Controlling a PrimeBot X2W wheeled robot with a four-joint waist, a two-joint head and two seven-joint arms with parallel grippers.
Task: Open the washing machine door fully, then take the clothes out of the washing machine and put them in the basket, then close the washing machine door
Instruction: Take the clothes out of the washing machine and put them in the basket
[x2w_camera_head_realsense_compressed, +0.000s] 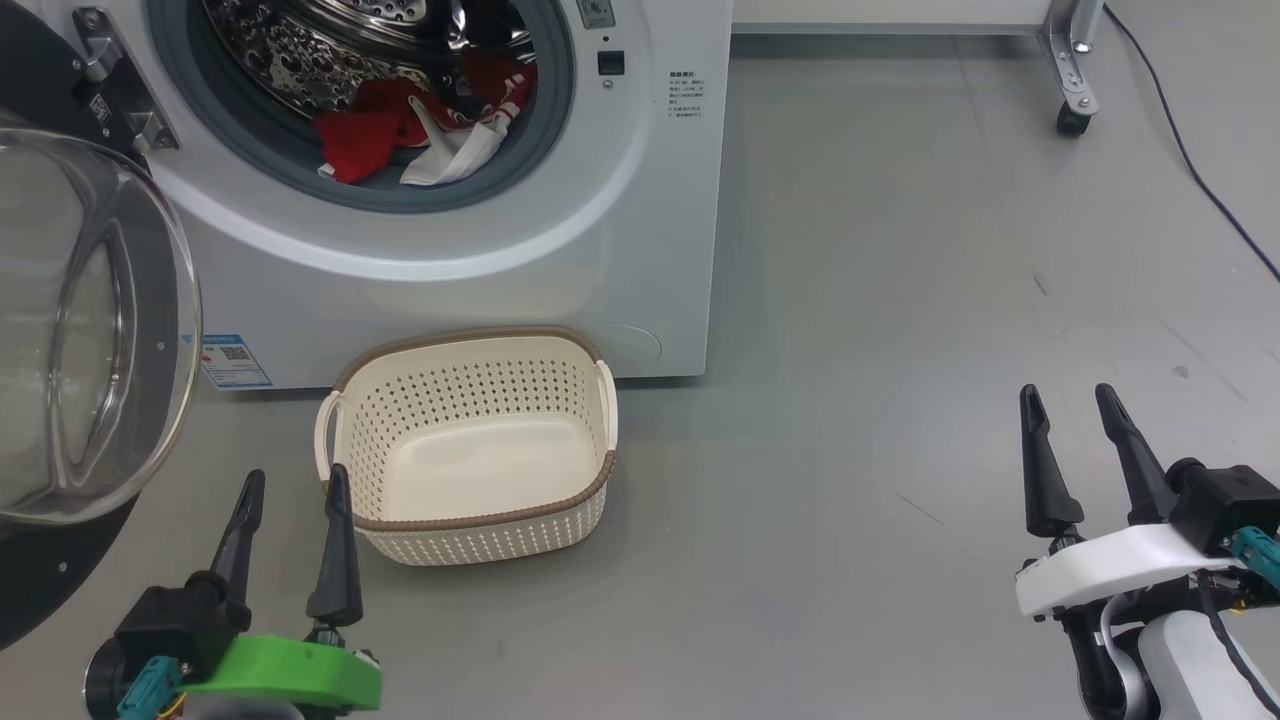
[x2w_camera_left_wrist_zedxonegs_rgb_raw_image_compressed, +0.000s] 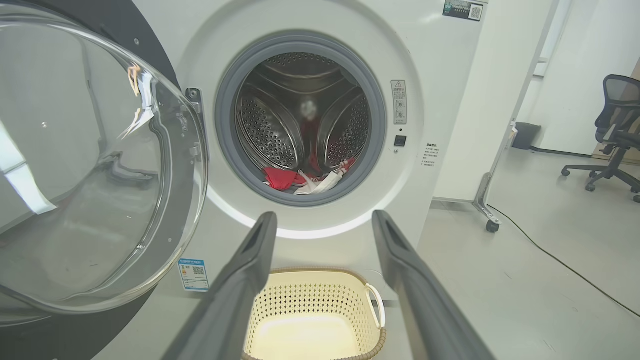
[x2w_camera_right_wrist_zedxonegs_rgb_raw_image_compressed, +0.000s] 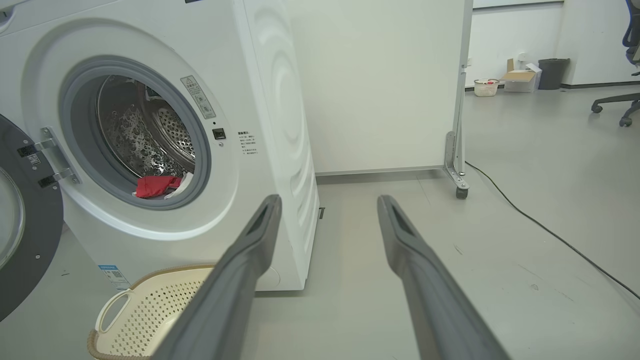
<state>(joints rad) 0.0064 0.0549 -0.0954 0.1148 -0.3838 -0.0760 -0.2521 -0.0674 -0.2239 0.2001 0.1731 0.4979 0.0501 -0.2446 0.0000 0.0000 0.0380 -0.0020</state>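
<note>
Hovering wide-spread and empty, left gripper (x2w_camera_head_realsense_compressed: 298, 473) is just beside basket (x2w_camera_head_realsense_compressed: 480, 340), right gripper (x2w_camera_head_realsense_compressed: 1066, 392) well apart, clothes (x2w_camera_head_realsense_compressed: 370, 135) ahead in washing machine (x2w_camera_head_realsense_compressed: 450, 250).

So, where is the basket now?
In the head view the basket stands on the floor just in front of the washing machine, below its open drum, right of the left gripper.

Washing machine door (x2w_camera_head_realsense_compressed: 90, 330) partly off-frame
</note>
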